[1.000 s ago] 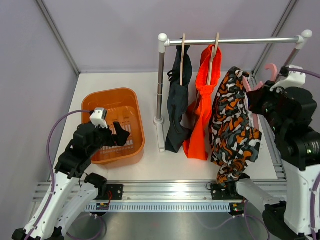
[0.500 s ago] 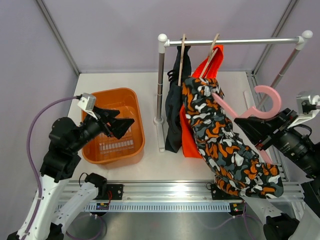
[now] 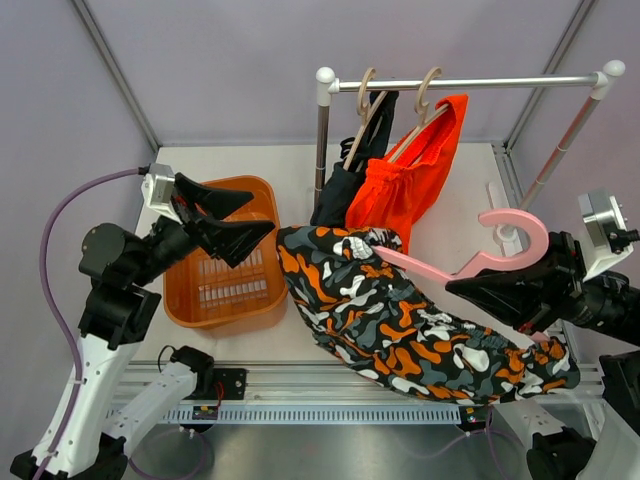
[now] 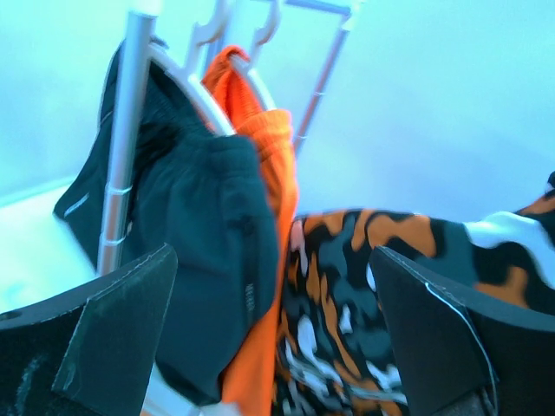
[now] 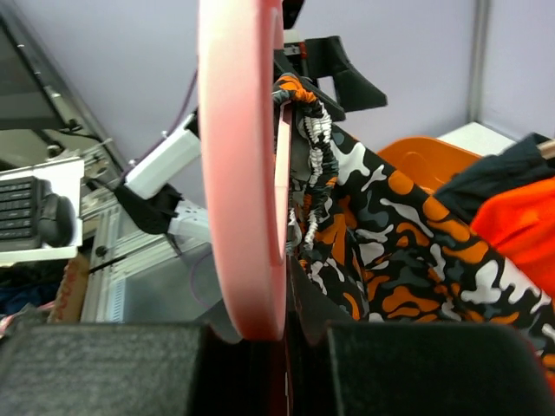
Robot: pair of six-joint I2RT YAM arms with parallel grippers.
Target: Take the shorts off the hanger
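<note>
1. The right gripper (image 3: 480, 295) is closed on the pink hanger (image 3: 425, 265) near its hook. The right wrist view shows the pink bar pinched between the 2 fingers.
2. The camo shorts (image 3: 400, 330) hang over that hanger, which is off the rail (image 3: 470, 82) and held high over the table.
3. The shorts' long axis runs diagonally, from the waist end beside the basket (image 3: 180, 300) down to the bunched end under the right gripper.
4. The left gripper (image 3: 258, 218) is spread wide and holds nothing. It hovers over the basket with its fingertips pointing right at the waist end just beside them.
5. So the left arm is the nearer one to the free end. The coming move looks like a short reach right to pinch the cloth, then a pull along the hanger's axis.
6. The orange shorts (image 3: 410, 185) and navy shorts (image 3: 335, 195) hang on wooden hangers on the rail, not yet removed.
</note>
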